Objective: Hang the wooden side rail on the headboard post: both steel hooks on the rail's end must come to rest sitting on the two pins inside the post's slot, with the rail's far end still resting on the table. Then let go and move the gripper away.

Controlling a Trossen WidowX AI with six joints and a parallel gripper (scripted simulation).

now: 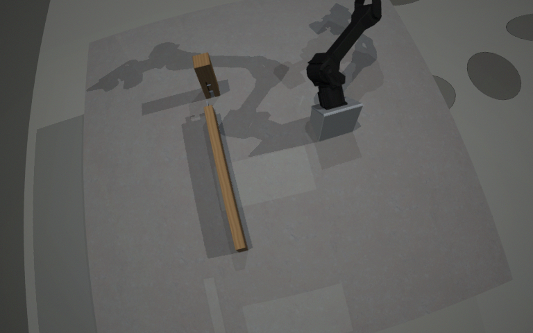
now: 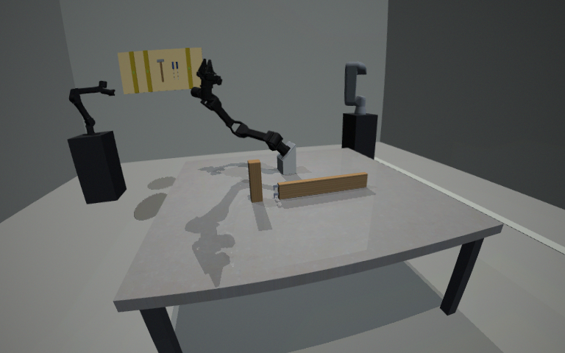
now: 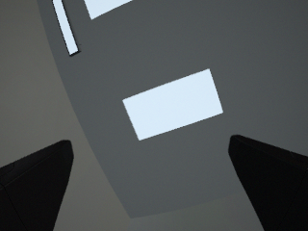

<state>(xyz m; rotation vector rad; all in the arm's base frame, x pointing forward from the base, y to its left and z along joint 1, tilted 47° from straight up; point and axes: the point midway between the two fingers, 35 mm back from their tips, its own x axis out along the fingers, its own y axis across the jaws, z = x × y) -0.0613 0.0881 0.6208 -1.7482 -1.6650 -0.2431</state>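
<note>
The wooden side rail [image 1: 223, 176] [image 2: 322, 185] stands on its long narrow edge on the table. Its steel hooks [image 1: 207, 103] [image 2: 275, 191] face the headboard post [image 1: 206, 74] [image 2: 255, 181], with a small gap between hooks and post. The post stands upright; its slot with metal pins [image 1: 210, 89] shows in the top view, and the slot is hidden in the exterior view. My gripper [image 2: 207, 62] [image 3: 153, 148] is open and empty, raised high above the table and pointing upward, far from the rail and post.
The arm's grey base block [image 1: 339, 121] [image 2: 287, 165] stands on the table [image 1: 393, 219] [image 2: 316, 245], to the right of the rail in the top view. Two other robots on black pedestals [image 2: 98, 166] [image 2: 359, 134] stand beyond the table. The wrist view shows bright ceiling panels [image 3: 173, 105].
</note>
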